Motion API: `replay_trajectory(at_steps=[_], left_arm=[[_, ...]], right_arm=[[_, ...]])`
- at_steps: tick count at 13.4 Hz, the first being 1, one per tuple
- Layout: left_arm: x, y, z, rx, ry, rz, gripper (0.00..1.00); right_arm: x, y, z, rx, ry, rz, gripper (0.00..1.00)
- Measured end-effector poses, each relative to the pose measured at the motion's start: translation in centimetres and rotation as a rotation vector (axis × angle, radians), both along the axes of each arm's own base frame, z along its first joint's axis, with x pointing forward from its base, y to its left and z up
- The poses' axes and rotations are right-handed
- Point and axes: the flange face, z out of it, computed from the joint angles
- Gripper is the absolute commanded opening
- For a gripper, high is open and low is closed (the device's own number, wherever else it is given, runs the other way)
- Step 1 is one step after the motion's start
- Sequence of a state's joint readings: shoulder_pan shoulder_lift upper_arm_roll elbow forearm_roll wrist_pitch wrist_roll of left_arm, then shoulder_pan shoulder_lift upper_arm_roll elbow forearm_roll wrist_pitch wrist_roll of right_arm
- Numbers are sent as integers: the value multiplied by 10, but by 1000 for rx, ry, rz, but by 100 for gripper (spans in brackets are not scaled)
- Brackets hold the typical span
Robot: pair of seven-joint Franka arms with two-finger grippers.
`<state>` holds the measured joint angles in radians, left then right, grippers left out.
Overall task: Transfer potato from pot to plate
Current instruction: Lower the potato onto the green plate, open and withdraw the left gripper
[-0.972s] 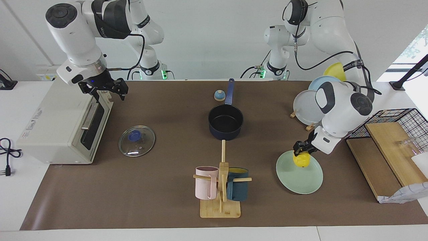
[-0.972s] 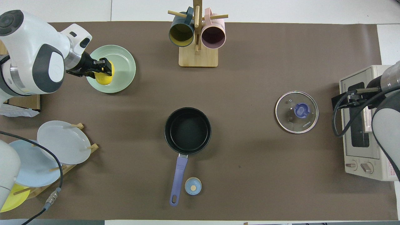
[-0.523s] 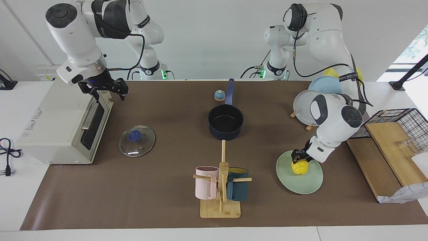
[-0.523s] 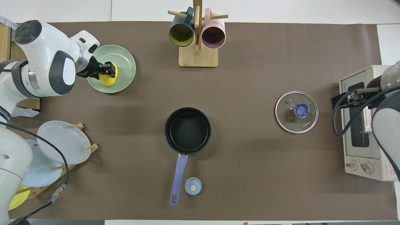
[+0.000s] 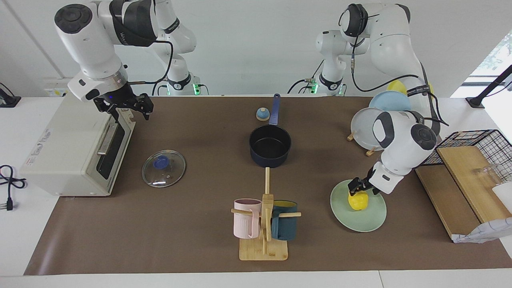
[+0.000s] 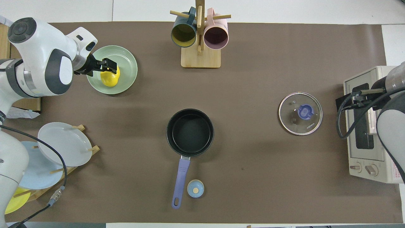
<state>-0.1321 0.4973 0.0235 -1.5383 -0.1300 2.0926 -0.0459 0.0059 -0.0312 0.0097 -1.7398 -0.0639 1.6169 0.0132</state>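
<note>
The yellow potato [image 5: 358, 201] lies on the mint-green plate [image 5: 369, 221] toward the left arm's end of the table; it also shows in the overhead view [image 6: 109, 78] on the plate [image 6: 127, 60]. My left gripper [image 5: 362, 186] is open just above the potato, its fingers apart at the potato's top; the overhead view shows the left gripper [image 6: 108, 64] too. The navy pot [image 5: 270, 146] stands empty at mid-table, its handle pointing toward the robots. My right gripper [image 5: 125, 106] waits open over the toaster oven's top edge.
A toaster oven [image 5: 68, 148] stands at the right arm's end, a glass lid [image 5: 163, 168] beside it. A mug rack [image 5: 264, 224] stands farther from the robots than the pot. A plate rack [image 5: 366, 128], a wire basket [image 5: 476, 144] and a small blue knob [image 5: 262, 114] are around.
My left gripper lowered the potato onto the plate, and has opened, still at the potato's top. The potato now rests free on the plate. The right arm has not moved.
</note>
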Motion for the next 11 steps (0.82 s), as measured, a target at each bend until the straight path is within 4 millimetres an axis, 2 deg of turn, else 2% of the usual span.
replay_trajectory(at_steps=[1,3,5,7,9,11], left_arm=[[0,8,23,-2,-15,8,100],[-14,32,87,2,-27,34,100],[-42,58,158,14,-37,59,100],[-83,69,218,35,-12,52,100],[-124,72,262,49,27,40,100],[-157,74,283,48,76,31,100]], right_arm=[[0,0,0,0,0,0,100],[0,0,0,0,0,0,100],[0,0,0,0,0,0,100],[0,0,0,0,0,0,100],[0,0,0,0,0,0,100],[0,0,0,0,0,0,100]])
